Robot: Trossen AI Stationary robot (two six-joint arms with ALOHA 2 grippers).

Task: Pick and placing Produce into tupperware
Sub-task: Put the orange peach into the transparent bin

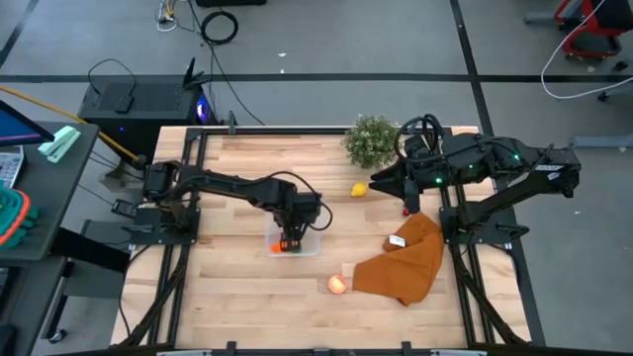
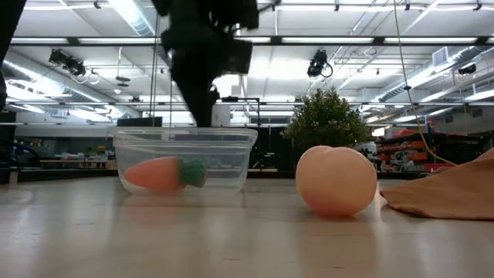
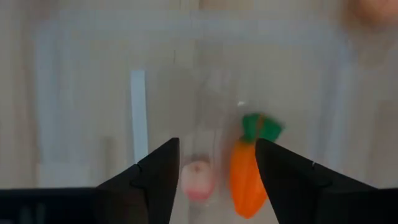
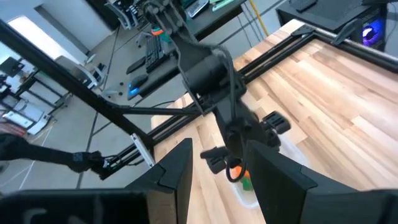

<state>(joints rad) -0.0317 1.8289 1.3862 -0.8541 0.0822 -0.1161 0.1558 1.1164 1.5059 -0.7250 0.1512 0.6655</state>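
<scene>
The clear tupperware stands left of the table's middle. The orange carrot lies flat on its floor, beside a small pale pink-red piece. My left gripper hangs open just above the container, touching nothing. The yellow lemon lies near the far right, and the pale peach rests on the table near the cloth. A tiny red piece sits by the cloth's far edge. My right gripper waits part open high above the table.
A brown-orange cloth lies crumpled on the near right of the table. A bushy green potted plant stands at the far edge. Bare wood stretches along the near side.
</scene>
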